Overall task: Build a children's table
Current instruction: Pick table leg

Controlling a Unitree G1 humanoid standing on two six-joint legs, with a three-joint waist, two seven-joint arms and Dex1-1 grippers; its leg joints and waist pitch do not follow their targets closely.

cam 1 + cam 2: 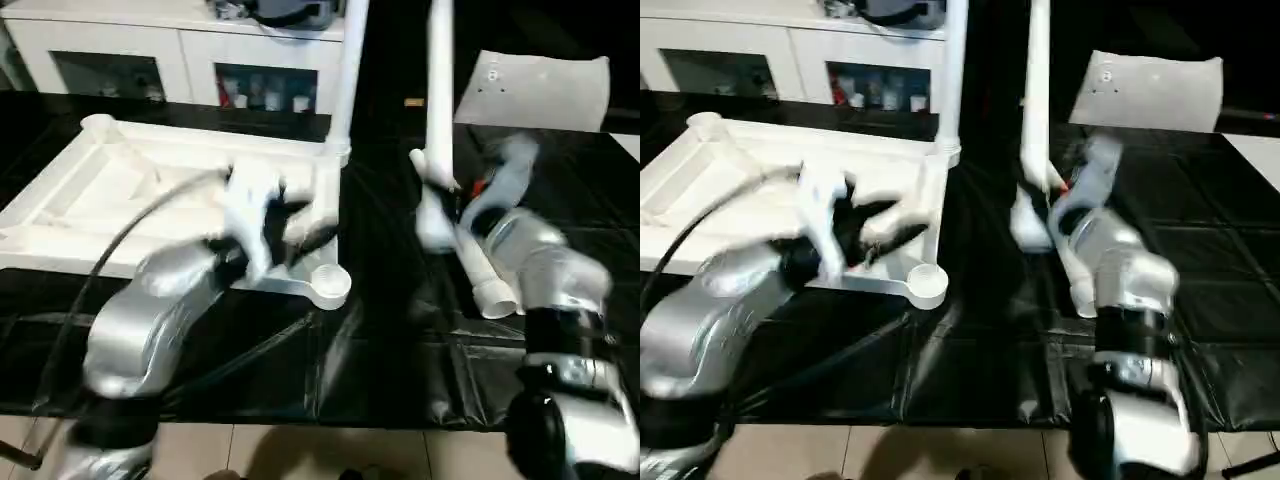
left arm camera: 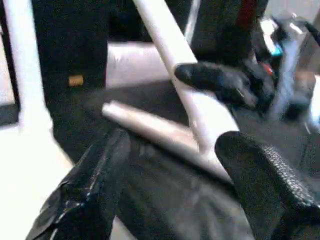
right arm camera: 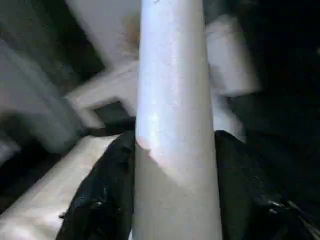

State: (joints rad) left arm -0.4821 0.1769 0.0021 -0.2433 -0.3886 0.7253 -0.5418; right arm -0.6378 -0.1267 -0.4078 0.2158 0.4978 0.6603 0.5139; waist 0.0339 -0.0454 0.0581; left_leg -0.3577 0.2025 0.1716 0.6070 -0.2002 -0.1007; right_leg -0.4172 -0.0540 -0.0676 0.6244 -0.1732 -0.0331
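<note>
My right gripper (image 3: 172, 190) clamps a long white tapered round leg (image 1: 438, 110); right wrist view shows black fingers (image 3: 102, 192) pressed on both sides, head views show that leg upright above the black table (image 1: 400, 360). Left wrist view shows my left gripper (image 2: 172, 187) spread apart, empty, facing another white leg (image 2: 150, 131) lying flat. White square plastic tabletop (image 1: 120, 190) lies underside up, one leg (image 1: 345, 90) standing in its far corner socket. Left forearm reaches over the tabletop.

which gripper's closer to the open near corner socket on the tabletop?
Left. The left gripper is moving well above the tabletop, nearer the near corner socket; the right gripper is off to the side, clamped on a leg.
</note>
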